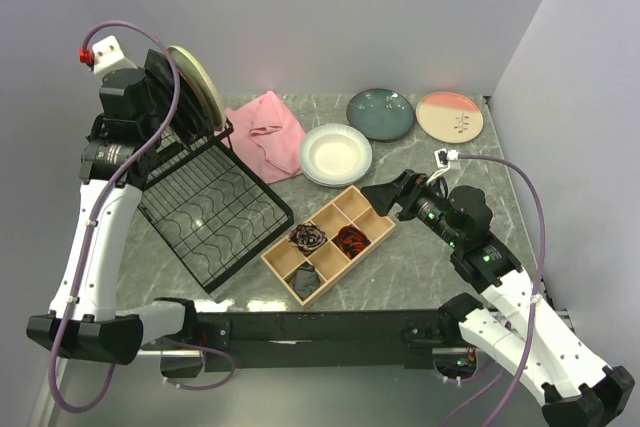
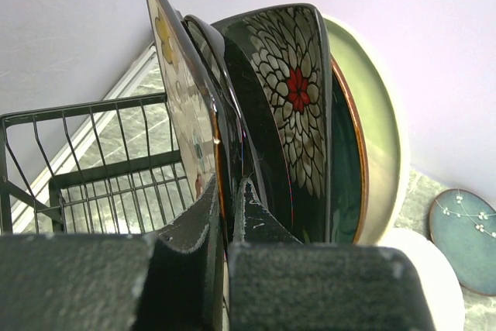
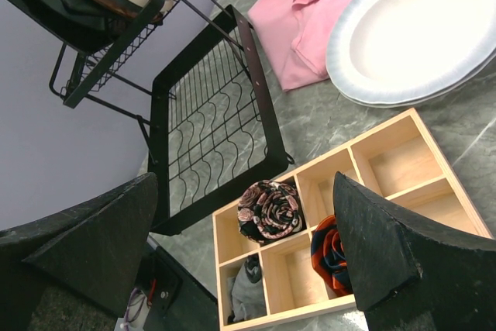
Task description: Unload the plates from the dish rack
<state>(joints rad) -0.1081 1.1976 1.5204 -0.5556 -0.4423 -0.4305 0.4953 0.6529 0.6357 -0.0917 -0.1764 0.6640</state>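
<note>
Left claw (image 2: 230,207) pinches a cream plate (image 2: 184,98) standing in the rack (image 2: 93,170). Right claw (image 3: 244,184) gapes wide over the tray (image 3: 349,145).

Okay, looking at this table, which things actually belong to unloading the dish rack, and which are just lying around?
Job in hand: dish rack; racked plates; teal plate, pink-cream plate and white plate, already out; left gripper, jaws shut on a racked plate's rim.

Lying about: pink cloth; wooden tray; rolled cloths in it.
</note>
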